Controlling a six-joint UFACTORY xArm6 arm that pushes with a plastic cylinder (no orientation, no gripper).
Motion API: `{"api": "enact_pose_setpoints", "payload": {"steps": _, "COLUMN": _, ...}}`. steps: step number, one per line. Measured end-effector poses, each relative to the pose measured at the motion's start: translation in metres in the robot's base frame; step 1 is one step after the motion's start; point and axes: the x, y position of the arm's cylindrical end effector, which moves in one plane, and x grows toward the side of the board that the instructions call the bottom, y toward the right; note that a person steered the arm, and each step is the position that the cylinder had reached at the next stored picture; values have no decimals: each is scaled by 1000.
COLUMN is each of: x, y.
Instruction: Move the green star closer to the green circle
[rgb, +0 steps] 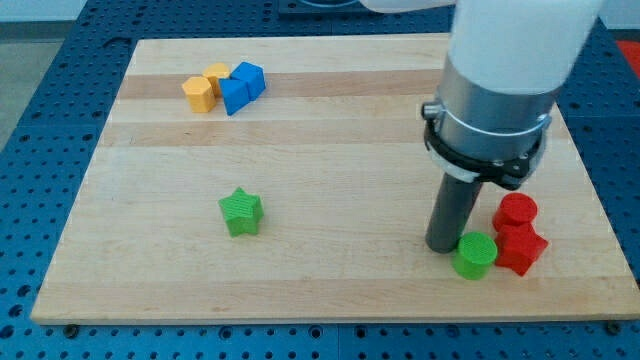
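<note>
The green star (241, 212) lies on the wooden board (330, 130), left of the board's middle and toward the view's bottom. The green circle (475, 255) lies far to its right, near the board's bottom right. My tip (441, 246) rests on the board just left of the green circle, touching it or nearly so, and far to the right of the green star.
A red circle (515, 212) and a red star-like block (522, 248) sit right beside the green circle on its right. At the top left, two orange-yellow blocks (199, 93) (218, 76) and two blue blocks (234, 95) (249, 78) form a tight cluster.
</note>
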Motion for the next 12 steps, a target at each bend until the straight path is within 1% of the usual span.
{"api": "enact_pose_setpoints", "payload": {"steps": 1, "x": -3, "y": -35}}
{"api": "enact_pose_setpoints", "payload": {"steps": 2, "x": -36, "y": -91}}
{"api": "enact_pose_setpoints", "payload": {"steps": 3, "x": -76, "y": -159}}
{"api": "enact_pose_setpoints", "payload": {"steps": 4, "x": -92, "y": -232}}
{"api": "enact_pose_setpoints", "payload": {"steps": 5, "x": -82, "y": -286}}
{"api": "enact_pose_setpoints", "payload": {"steps": 6, "x": -50, "y": -305}}
{"api": "enact_pose_setpoints", "payload": {"steps": 7, "x": -38, "y": -290}}
{"api": "enact_pose_setpoints", "payload": {"steps": 8, "x": -43, "y": -232}}
{"api": "enact_pose_setpoints", "payload": {"steps": 9, "x": -52, "y": -206}}
{"api": "enact_pose_setpoints", "payload": {"steps": 10, "x": -57, "y": -200}}
{"api": "enact_pose_setpoints", "payload": {"steps": 12, "x": -57, "y": -109}}
